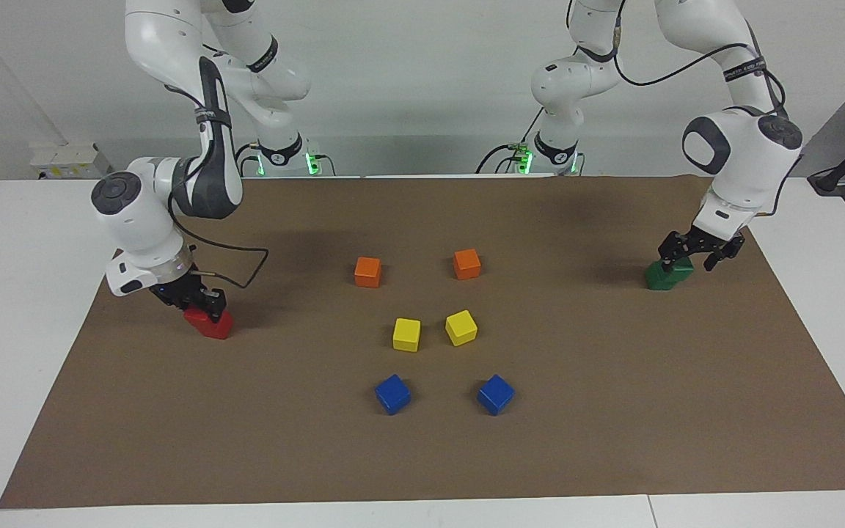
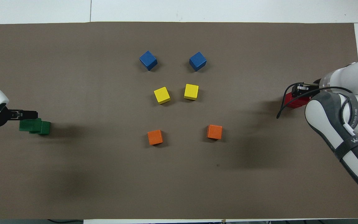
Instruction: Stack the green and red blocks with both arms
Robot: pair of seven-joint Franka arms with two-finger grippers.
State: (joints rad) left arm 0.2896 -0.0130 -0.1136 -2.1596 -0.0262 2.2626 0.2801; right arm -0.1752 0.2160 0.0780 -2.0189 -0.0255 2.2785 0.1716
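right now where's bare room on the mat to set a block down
Bare patches: the brown mat between the orange cubes and the robots' edge, and the stretches between the centre cluster and each stack. Crowded: the middle, with the yellow cubes and blue cubes, and around the green stack and red stack.

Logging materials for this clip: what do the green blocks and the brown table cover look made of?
Green blocks: likely painted wood or plastic; matte, sharp edges, no shine. Table cover: looks like brown paper or thin card; flat, dull, straight cut edges.
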